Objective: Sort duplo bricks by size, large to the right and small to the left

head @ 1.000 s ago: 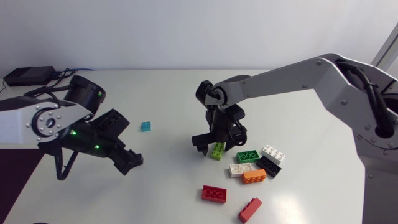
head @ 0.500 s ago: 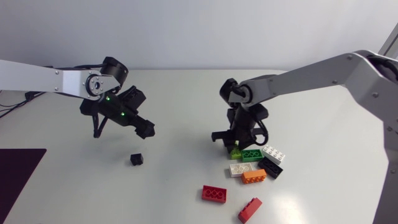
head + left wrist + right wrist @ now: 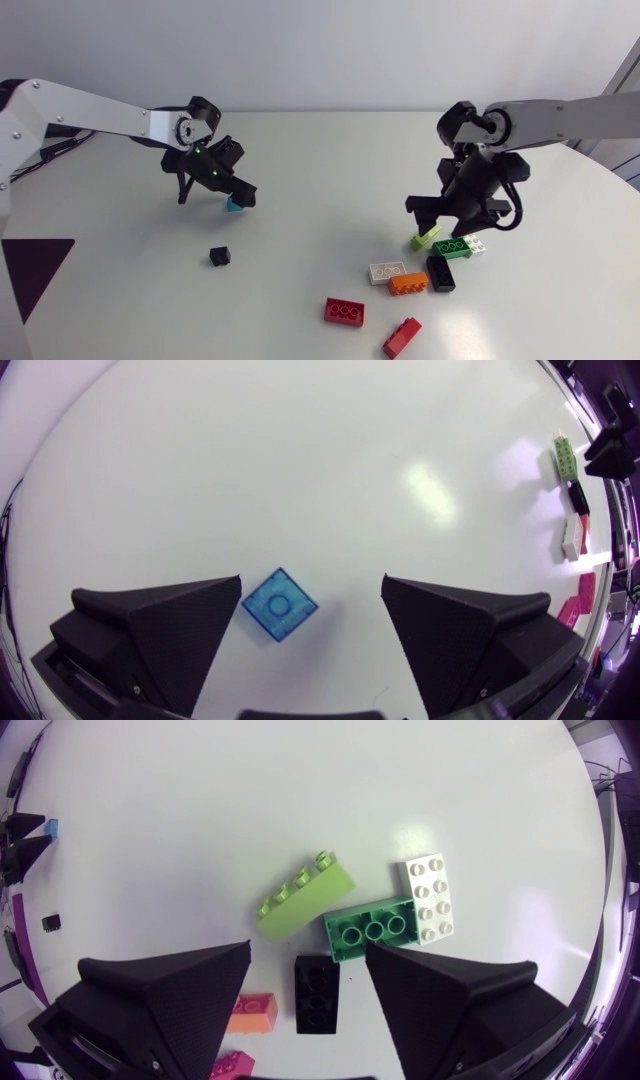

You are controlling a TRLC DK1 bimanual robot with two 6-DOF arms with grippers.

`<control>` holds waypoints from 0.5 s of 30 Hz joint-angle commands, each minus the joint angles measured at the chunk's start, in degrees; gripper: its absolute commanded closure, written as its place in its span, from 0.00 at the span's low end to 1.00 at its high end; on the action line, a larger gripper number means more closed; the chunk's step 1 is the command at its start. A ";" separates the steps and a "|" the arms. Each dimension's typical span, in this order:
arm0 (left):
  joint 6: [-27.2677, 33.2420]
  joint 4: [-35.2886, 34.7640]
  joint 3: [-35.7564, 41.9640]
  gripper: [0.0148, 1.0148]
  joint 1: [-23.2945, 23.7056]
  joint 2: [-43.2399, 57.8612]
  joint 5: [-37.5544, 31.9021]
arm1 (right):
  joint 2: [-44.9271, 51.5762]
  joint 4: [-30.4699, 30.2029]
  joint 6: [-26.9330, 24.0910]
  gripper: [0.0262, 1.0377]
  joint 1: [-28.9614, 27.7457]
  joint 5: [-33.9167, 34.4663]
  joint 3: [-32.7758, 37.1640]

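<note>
Head view: the left gripper (image 3: 241,193) hung over a small translucent blue square brick (image 3: 234,205) on the white surface (image 3: 300,160), with a small black cube brick (image 3: 220,256) well apart. The right gripper (image 3: 455,212) stood above a lime-green long brick (image 3: 425,237).

Left wrist view: the fingers were spread wide and held nothing. The blue brick (image 3: 280,604) lay between them, close against one finger.

Right wrist view: the fingers were wide and empty. The lime brick (image 3: 305,896) lay on its side ahead, just beside a green long brick (image 3: 375,928).
</note>
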 commanded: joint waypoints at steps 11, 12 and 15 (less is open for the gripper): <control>-1.93 -2.02 6.29 0.33 1.83 8.18 0.59 | -5.64 -2.20 -0.60 0.04 1.28 -0.17 -2.20; -1.93 -2.28 5.68 0.36 2.09 7.83 0.59 | -5.90 -2.37 -0.60 0.04 1.36 -0.17 -2.20; -2.20 -2.81 3.04 0.44 2.71 6.42 0.59 | -6.69 -2.64 -0.52 0.04 1.89 -0.17 -2.11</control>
